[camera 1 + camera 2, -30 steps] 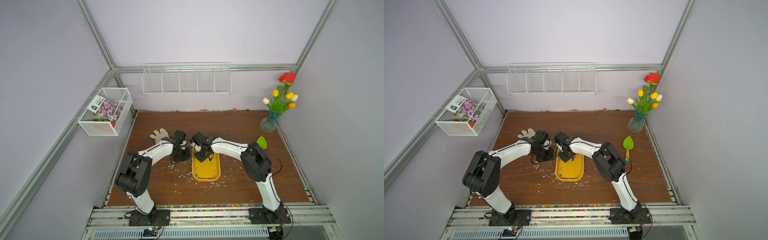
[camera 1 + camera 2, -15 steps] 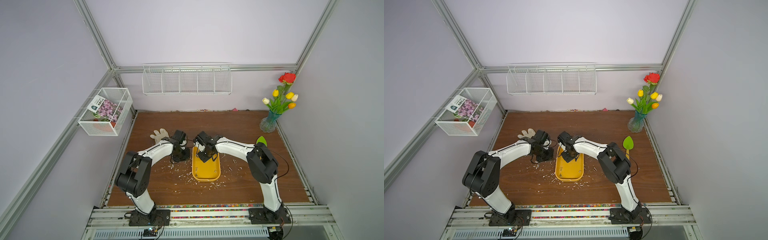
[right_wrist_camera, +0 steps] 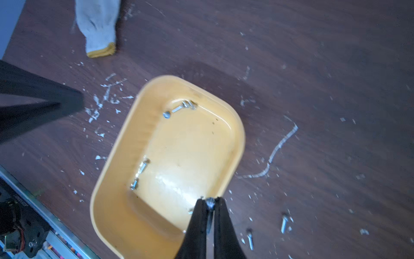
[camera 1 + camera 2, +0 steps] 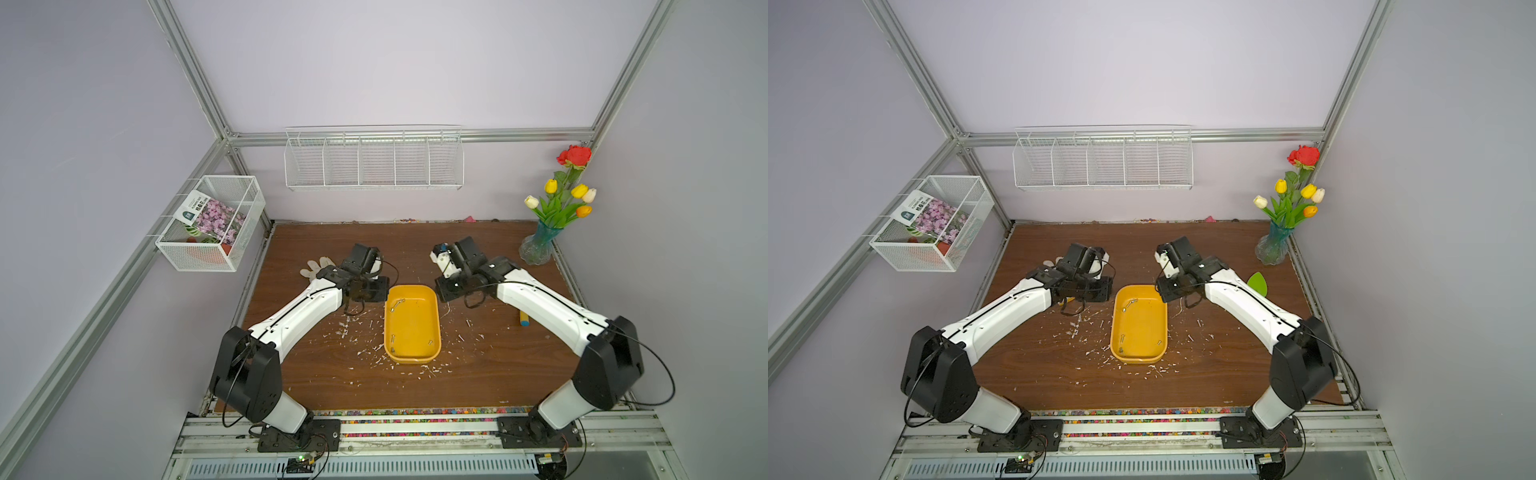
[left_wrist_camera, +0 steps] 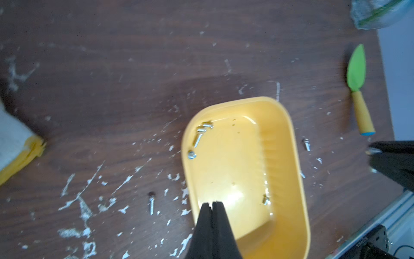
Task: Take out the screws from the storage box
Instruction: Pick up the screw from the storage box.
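Brown wood-grain tabletop point(image 4: 498, 374) inside pale lilac walls, strewn with white shreds point(image 4: 347, 328).

1. Storage box point(image 4: 411, 360): shallow yellow tub at mid-table, between the two arms. Probably light plastic, so a nudge would likely slide it.

2. Screws point(image 4: 392, 337): a few singles lie against the wall at the near end of the box, and a small cluster point(image 5: 202, 131) sits in its far left corner. Strays lie on the wood: two screws point(image 3: 284, 223) to the right of the box and one screw point(image 5: 151, 205) to the left. They look tiny, light, rigid and smooth, and apt to roll or skid on plastic. The best hold is a pinch across the shank, just under the head. Those tucked against the wall leave little room for a fingertip.

3. Right gripper point(image 3: 210, 201): clamped on one screw, whose head shows between the tips. It sits at the far right corner of the box, about over the rim.

4. Left gripper point(image 5: 212, 204): tips pressed together with nothing between them. It sits at the far left corner of the box, with the cluster close by.

5. Beyond: a glove point(image 4: 318, 266) behind the left arm, a vase point(image 4: 538, 249) at far right, and a wire basket point(image 4: 374, 160) on the back wall.
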Robot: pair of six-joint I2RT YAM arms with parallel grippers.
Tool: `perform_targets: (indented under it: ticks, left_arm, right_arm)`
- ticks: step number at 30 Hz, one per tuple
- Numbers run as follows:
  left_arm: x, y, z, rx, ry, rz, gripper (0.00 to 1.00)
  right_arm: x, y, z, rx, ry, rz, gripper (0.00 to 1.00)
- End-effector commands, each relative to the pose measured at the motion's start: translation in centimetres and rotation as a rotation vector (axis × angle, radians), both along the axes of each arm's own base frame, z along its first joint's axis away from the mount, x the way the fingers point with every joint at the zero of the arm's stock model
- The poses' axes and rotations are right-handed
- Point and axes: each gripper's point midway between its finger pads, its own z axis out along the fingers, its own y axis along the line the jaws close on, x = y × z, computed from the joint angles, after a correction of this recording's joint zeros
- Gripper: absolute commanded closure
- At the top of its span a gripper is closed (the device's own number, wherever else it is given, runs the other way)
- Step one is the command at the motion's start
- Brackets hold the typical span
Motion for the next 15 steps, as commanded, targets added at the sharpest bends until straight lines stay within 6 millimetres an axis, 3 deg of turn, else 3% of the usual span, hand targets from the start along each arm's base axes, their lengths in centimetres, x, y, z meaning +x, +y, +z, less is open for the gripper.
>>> perform_targets:
  ticks: [1,5,9,15]
  left_arm:
    - [-0.2,-2.0,-0.1,0.038,-0.038,-0.084,0.96]
    - [-0.7,-3.4,-2.3,0.142,-0.056,-0.140,0.96]
    - [-1.8,-4.4,-4.9,0.183,-0.011,-0.187,0.96]
    - [-2.3,-4.5,-6.5,0.167,0.036,-0.147,0.96]
  right_arm:
    - [-3.3,-3.8,-2.4,-0.052,0.107,-0.048,1.00]
    - [-5.6,-7.2,-5.4,-0.133,0.152,-0.099,1.00]
    - [-7.2,-7.6,-8.2,-0.142,0.224,-0.107,1.00]
    - [-7.0,-8.1,-9.4,-0.159,0.225,-0.107,1.00]
